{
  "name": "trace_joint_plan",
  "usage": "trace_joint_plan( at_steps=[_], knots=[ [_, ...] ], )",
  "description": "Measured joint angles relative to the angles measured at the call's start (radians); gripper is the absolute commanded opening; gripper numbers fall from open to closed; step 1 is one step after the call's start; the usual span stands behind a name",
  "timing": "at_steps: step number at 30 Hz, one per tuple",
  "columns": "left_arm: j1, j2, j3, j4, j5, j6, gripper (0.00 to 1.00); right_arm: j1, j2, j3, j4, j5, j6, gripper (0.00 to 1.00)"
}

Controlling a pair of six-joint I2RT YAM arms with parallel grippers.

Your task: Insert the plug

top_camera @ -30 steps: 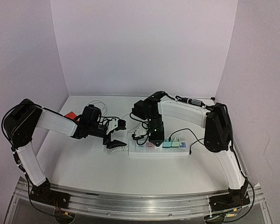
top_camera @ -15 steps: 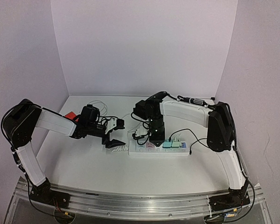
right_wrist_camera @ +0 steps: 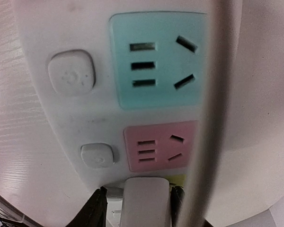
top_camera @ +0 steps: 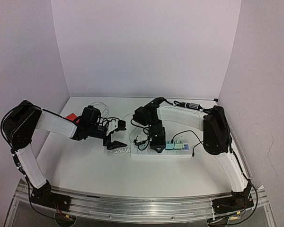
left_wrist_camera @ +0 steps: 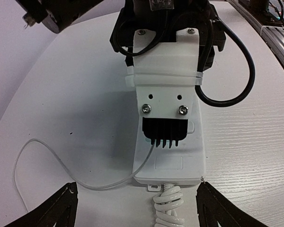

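A white power strip (top_camera: 161,152) lies on the table with teal (right_wrist_camera: 158,59), pink (right_wrist_camera: 156,146) and yellow (right_wrist_camera: 180,180) sockets. My right gripper (top_camera: 155,141) points straight down at the strip and is opening around a white plug (right_wrist_camera: 146,201). The plug sits right over the yellow socket, and its pins are hidden. My left gripper (top_camera: 116,144) is open. Its fingers (left_wrist_camera: 57,210) straddle the strip's left end (left_wrist_camera: 168,161), apart from it, where a coiled white cord (left_wrist_camera: 168,203) leaves.
Two mint plugs (top_camera: 174,146) and a blue one (top_camera: 185,147) sit in the strip's right end. A thin white cable (left_wrist_camera: 61,177) loops left of the strip. A blurred cable (right_wrist_camera: 208,113) crosses the right wrist view. A red object (top_camera: 70,117) lies behind the left arm.
My right gripper has shifted slightly left and lower onto the strip with the plug. The left arm has not moved.
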Motion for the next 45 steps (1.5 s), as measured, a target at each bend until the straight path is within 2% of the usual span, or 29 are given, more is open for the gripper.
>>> trace_joint_plan(
  at_steps=[4, 6, 7, 8, 9, 16, 34, 39, 45],
  knots=[
    [0.000, -0.008, 0.000, 0.000, 0.000, 0.001, 0.87, 0.002, 0.000, 0.009, -0.004, 0.013, 0.008, 0.49],
    [0.000, -0.008, 0.000, 0.000, 0.000, 0.001, 0.87, 0.004, 0.000, 0.020, -0.004, 0.025, 0.013, 0.57],
    [0.000, -0.008, 0.000, 0.000, 0.000, 0.001, 0.87, 0.004, 0.000, 0.025, -0.004, 0.032, 0.015, 0.65],
    [0.000, -0.008, 0.000, 0.000, 0.000, 0.001, 0.87, 0.004, 0.000, 0.031, -0.005, 0.041, 0.018, 0.90],
    [0.000, -0.008, 0.000, 0.000, 0.000, 0.001, 0.87, 0.004, 0.000, 0.034, -0.004, 0.049, 0.024, 0.96],
    [0.000, -0.009, 0.000, 0.000, 0.000, 0.005, 0.87, 0.004, -0.017, 0.030, -0.005, 0.086, 0.048, 0.98],
    [0.002, -0.027, 0.000, -0.011, 0.001, 0.025, 0.87, -0.003, -0.239, -0.130, -0.012, 0.125, 0.088, 0.98],
    [0.030, -0.063, 0.028, -0.114, 0.013, 0.033, 0.90, -0.016, -0.305, -0.132, -0.011, 0.151, 0.095, 0.98],
    [0.134, -0.136, 0.154, -0.316, 0.023, 0.009, 0.95, -0.042, -0.465, -0.159, -0.008, 0.169, 0.104, 0.98]
  ],
)
